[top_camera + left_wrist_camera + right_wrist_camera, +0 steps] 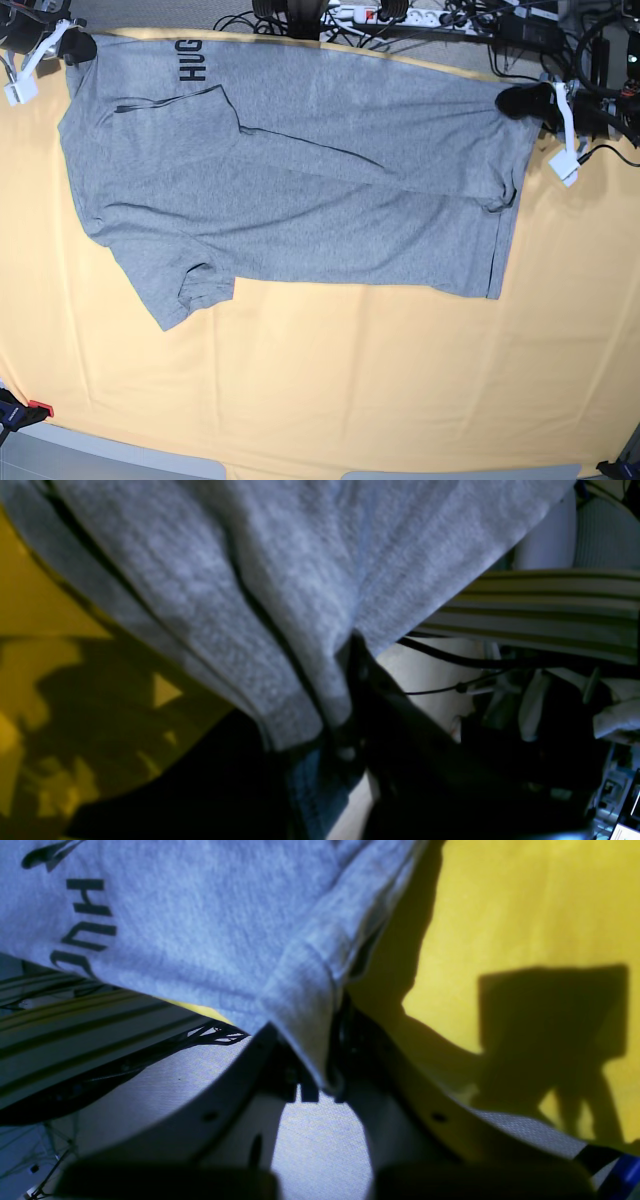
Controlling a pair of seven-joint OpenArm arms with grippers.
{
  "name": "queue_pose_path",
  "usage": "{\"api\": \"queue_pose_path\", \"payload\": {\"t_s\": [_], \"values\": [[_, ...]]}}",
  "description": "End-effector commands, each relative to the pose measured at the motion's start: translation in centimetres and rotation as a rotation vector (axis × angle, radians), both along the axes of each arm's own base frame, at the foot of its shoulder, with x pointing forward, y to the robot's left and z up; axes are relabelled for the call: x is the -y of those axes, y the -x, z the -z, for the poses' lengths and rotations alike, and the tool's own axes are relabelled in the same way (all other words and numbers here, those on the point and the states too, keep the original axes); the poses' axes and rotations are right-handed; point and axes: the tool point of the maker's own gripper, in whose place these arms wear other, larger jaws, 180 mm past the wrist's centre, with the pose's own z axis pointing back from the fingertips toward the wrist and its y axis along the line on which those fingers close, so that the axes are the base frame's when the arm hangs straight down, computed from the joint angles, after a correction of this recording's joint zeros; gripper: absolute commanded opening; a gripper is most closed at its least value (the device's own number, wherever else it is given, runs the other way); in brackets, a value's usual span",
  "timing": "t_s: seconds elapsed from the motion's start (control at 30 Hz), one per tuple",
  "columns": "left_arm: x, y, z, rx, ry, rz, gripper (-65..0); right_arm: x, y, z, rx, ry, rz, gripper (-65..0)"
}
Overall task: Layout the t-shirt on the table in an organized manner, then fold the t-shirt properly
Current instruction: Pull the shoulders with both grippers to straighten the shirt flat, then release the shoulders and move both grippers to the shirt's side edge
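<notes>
Power strip (385, 14), tangled cables (470, 20) behind.

**Hidden, cropped or unreadable**

- t-shirt (300, 190): black lettering (191, 61) runs under a fold at the far edge; only part is legible. Both wrist views crop the cloth at their top edges.
- left gripper (345, 720): dark and blurred in the left wrist view; fingertips buried in fabric.
- right gripper (320, 1075): jaw tips covered by the hem.
- table (330, 390): near corners cut off by the base view's edge.
- cables (400, 15): a far-side tangle, too small to sort.
</notes>
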Motion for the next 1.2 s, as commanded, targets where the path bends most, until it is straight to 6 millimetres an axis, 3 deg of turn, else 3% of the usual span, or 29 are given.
{"api": "queue_pose_path", "payload": {"t_s": [0.0,0.07,0.2,0.27,0.47,0.6,0.77,0.9,1.03,1.17], "values": [[-0.5,-1.1,-1.1,0.040,-0.012,0.004,-65.0,0.6,-0.2,-0.6,0.008,0.025,-0.018,-65.0],[-0.5,-1.8,-1.5,0.059,-0.012,0.004,-62.2,0.6,-0.2,-0.6,0.008,0.026,-0.018,-64.8],[-0.6,-3.0,-2.1,0.073,-0.015,-0.023,-27.3,0.9,-0.3,-0.8,0.011,0.035,-0.019,-34.8],[-0.6,-3.3,-2.4,0.079,-0.021,-0.025,-18.5,1.5,-0.4,-1.2,0.023,0.049,-0.005,-32.9],[-0.1,-3.6,-3.9,0.153,-0.039,0.051,-17.5,3.4,-2.4,-5.8,0.193,0.094,0.054,-32.9],[-0.8,-5.8,-7.2,0.313,-0.069,0.054,-17.5,5.0,-3.1,-9.1,0.296,0.164,0.083,-32.9],[-4.3,-9.7,-13.1,0.542,-0.122,-0.069,-17.5,5.7,-3.3,-10.8,0.355,0.179,0.108,-32.9],[-8.6,-12.0,-14.9,0.645,-0.184,-0.309,-17.5,5.6,-3.3,-10.8,0.354,0.178,0.110,-32.9],[-11.8,-13.9,-13.5,0.662,-0.133,-0.547,-17.5,5.6,-3.2,-10.8,0.354,0.177,0.110,-32.9],[-12.4,-15.7,-10.1,0.563,-0.016,-0.639,-17.5,5.6,-3.3,-10.8,0.357,0.174,0.110,-32.9]]}}
